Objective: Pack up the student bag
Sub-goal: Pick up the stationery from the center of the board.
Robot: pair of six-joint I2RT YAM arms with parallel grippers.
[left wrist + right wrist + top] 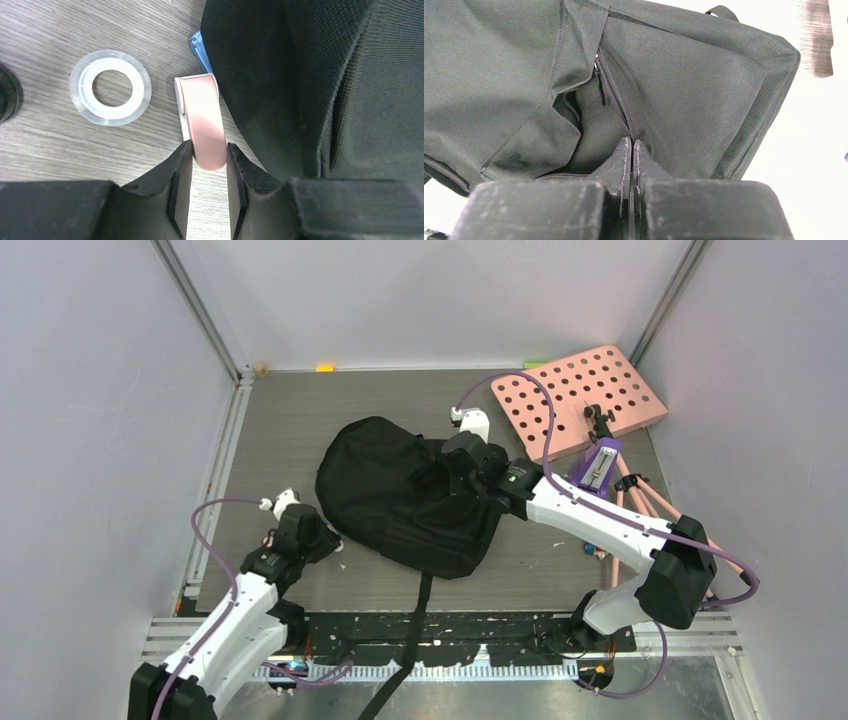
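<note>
- The left gripper has a finger on each side of the pink eraser. I cannot tell if it squeezes.
- A tape roll lies near the pink eraser.
- The right gripper is pressed together, its tips at the bag's zipper.
- The bag lies in the middle of the table.

Top external: high above near edge, looking down over grey wood-grain counter. Wrist views: close, past own fingers; right's background washed out, perhaps counter. All share large black fabric backpack.
</note>
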